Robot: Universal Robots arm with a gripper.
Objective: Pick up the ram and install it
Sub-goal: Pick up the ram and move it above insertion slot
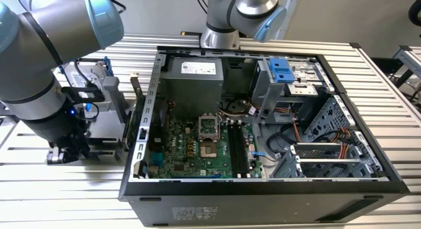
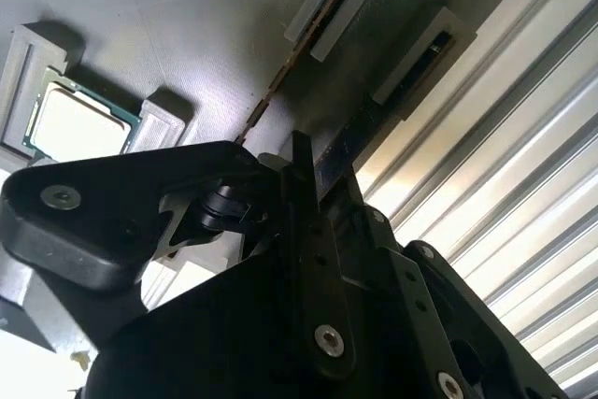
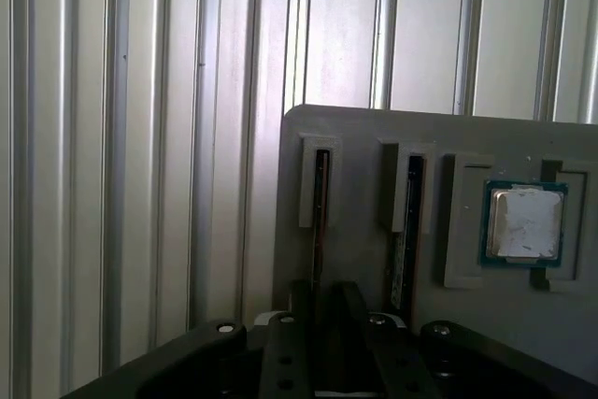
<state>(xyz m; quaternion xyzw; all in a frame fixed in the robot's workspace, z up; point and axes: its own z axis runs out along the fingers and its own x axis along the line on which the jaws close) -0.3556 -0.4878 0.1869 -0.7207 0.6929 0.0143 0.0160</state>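
**Ana:** Where does the gripper (image 1: 64, 154) sit?

**Ben:** Low over the grey parts tray (image 3: 364, 137). The tray rests on the ribbed table (image 3: 140, 137), just off the open computer case (image 1: 263, 189) on the exterior view's left. The gripper is open, with its fingers apart.

**Ana:** And the ram?

**Ben:** The ram (image 3: 320, 207) stands on edge in a tray slot directly below the gripper. In both wrist views its middle runs in under the gripper's body, so the tool looks lined up on this stick. Contact cannot be confirmed.

**Ana:** Which way does its long axis run?

**Ben:** Along the slot and parallel to the table's ribs. The gripper sits over the middle of the stick, not at one end.

**Ana:** What lies beyond it?

**Ben:** A second stick (image 3: 406, 231) stands in the neighbouring slot, parallel to the ram. It is between the ram and the processor (image 3: 525, 221), which lies flat in its own pocket farther across the tray.

**Ana:** And farther off?

**Ben:** Inside the case, the motherboard (image 1: 191, 150) carries long black memory slots (image 1: 240, 147) that look empty. They are well apart from the tray, towards the exterior view's right, with the case wall between. By that, the ram seems seated in the tray, not yet lifted.
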